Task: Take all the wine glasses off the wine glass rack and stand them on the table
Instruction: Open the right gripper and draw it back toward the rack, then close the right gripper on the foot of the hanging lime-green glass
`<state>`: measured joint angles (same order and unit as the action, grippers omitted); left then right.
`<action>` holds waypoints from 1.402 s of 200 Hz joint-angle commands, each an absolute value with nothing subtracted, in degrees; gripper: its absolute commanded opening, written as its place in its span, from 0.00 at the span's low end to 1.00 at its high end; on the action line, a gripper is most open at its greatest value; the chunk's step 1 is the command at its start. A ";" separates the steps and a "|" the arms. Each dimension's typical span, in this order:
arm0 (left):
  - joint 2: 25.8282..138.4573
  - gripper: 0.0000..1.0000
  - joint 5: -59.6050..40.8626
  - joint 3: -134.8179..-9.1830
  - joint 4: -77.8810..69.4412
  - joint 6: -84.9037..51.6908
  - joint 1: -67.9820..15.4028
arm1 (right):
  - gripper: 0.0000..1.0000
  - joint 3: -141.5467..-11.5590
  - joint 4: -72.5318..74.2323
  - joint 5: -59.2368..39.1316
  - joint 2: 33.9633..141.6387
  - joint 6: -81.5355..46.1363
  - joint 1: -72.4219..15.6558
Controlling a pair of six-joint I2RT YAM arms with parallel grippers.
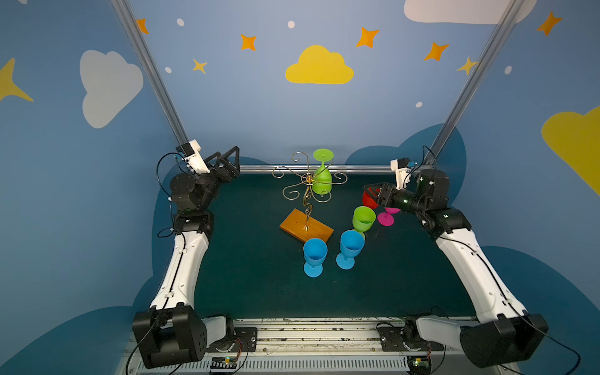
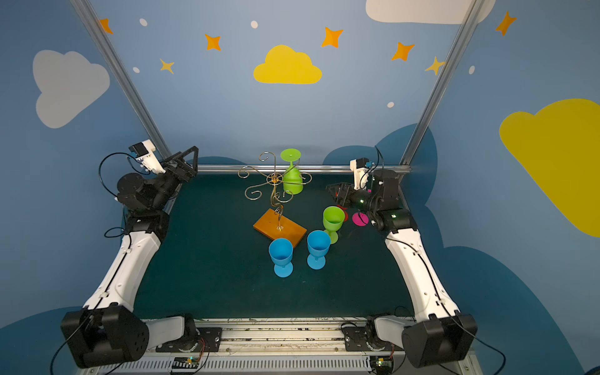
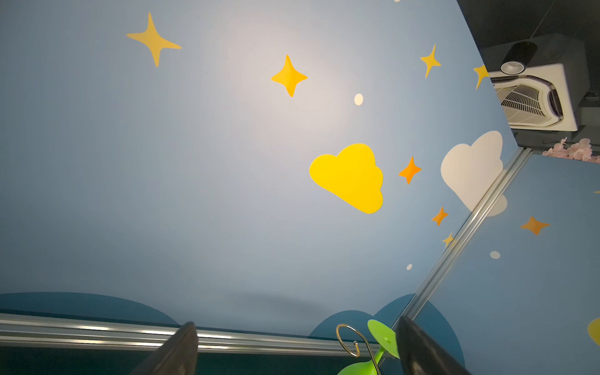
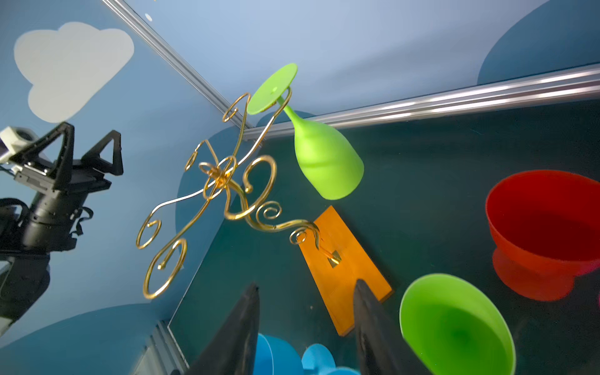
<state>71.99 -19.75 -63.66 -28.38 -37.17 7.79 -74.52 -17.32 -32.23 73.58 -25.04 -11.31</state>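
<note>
Gold wire is catching the light at centre frame: the wine glass rack is standing on its orange-brown base on the dark green surface, and the lime-green wine glass is hanging upside down from a scroll arm at its upper right, foot up. The left end effector is sitting at the upper left, fingers spread wide and holding nothing. The right end effector is hovering at right of centre, fingers partly apart and empty in the right wrist view, near a red glass. Two blue glasses are standing below the base.
</note>
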 commanded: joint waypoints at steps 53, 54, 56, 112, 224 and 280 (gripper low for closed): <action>70.49 0.93 -21.27 -62.30 -31.14 -38.47 8.09 | 0.46 -91.50 -8.50 -37.95 91.50 -31.26 -9.93; 70.49 0.94 -21.27 -62.26 -31.13 -38.49 8.09 | 0.46 -91.81 -8.47 -38.05 91.72 -31.36 -9.93; 70.49 0.93 -21.36 -62.30 -31.14 -38.49 8.09 | 0.46 -92.30 -8.44 -38.25 92.30 -31.57 -9.93; 70.70 0.93 -22.34 -62.19 -31.64 -39.90 8.09 | 0.43 -106.61 -8.53 -44.59 106.59 -34.23 -10.68; 70.58 0.93 -23.18 -61.81 -31.62 -40.75 8.09 | 0.42 -118.10 -4.32 -48.34 118.84 -40.05 -15.66; 70.25 0.93 -23.13 -61.78 -31.55 -40.67 8.09 | 0.41 -120.03 -4.64 -48.38 120.30 -40.93 -17.03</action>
